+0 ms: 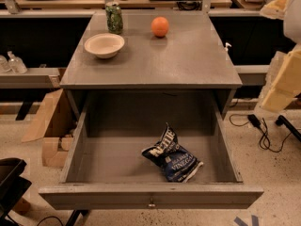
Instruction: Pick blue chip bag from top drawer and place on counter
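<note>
The blue chip bag (172,157) is a crinkled navy bag with white lettering. It lies on the floor of the open top drawer (75,145), right of centre and near the front wall. The drawer is pulled fully out below the grey counter (178,60). My gripper (282,81) shows as a pale cream shape at the right edge of the view. It is raised beside the counter's right side, well above and to the right of the bag, and touches nothing.
On the counter stand a white bowl (104,44) at the left, a green patterned can (114,18) behind it and an orange (160,26) at the back middle. A cardboard box (51,121) sits on the floor at the left. Cables (263,131) lie at the right.
</note>
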